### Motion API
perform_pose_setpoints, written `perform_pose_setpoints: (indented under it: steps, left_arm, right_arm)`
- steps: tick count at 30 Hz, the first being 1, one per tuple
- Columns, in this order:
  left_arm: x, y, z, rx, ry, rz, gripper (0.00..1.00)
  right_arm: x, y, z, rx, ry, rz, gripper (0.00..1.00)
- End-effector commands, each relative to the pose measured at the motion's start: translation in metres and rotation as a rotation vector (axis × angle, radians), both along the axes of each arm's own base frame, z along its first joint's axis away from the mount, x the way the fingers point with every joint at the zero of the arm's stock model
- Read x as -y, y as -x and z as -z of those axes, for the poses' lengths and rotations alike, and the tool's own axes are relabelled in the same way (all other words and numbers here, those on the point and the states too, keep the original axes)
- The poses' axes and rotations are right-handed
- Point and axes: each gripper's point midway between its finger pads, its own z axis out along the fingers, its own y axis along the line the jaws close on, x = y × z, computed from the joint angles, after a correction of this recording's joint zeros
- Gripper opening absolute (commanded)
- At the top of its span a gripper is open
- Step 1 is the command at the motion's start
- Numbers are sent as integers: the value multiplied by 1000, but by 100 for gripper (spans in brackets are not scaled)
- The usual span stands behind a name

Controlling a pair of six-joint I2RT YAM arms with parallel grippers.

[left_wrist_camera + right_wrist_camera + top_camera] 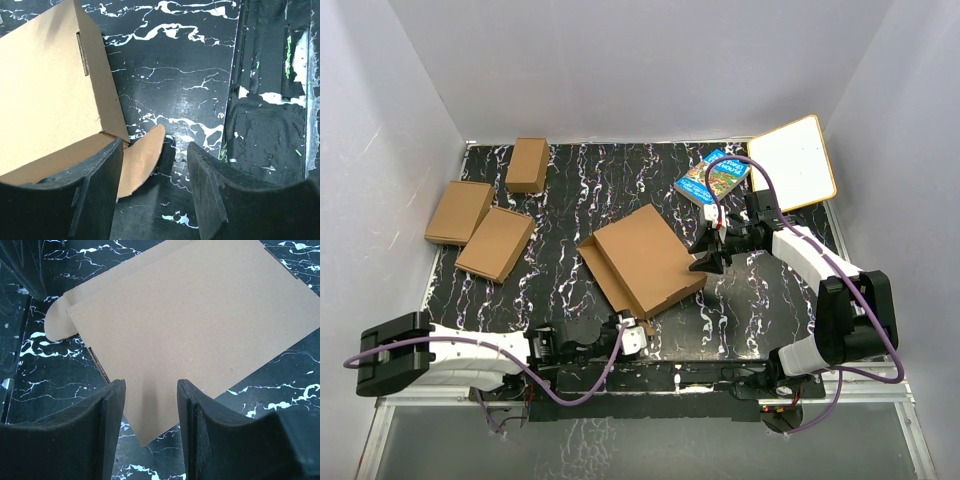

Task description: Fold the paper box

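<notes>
The paper box (645, 258) lies mid-table as a folded-up brown cardboard box, with a side wall raised along its left edge. My left gripper (638, 335) is at its near corner. In the left wrist view the gripper (155, 172) stands open, and the box's rounded tab (142, 160) lies on the table between the fingers, close to the left finger (95, 190). My right gripper (705, 262) is at the box's right corner. In the right wrist view it (150, 410) is open, and the corner of the cardboard panel (200, 315) points into the gap.
Three smaller folded brown boxes (529, 164) (458, 211) (496, 243) sit at the back left. A blue book (713, 177) and a white board (793, 162) lie at the back right. White walls enclose the table on three sides.
</notes>
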Motion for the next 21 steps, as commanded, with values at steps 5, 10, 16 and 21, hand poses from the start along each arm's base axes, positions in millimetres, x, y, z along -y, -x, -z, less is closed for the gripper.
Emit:
perform_pose_setpoints:
  steps: [5,10,16,21]
  left_arm:
    - [1,5,-6,-4,50,18,51]
    - [-2,-5,0,32,11,-22,47]
    - [6,-10,3,65,-14,-18,41]
    - [11,-11,10,61,-29,-15,38]
  right_arm:
    - [-5,2,-21,82,-70,-42,50]
    - [-5,3,-20,79,-73,-46,50]
    - [-5,3,-20,78,-74,-48,50]
    - [-5,3,-20,74,-74,-47,50]
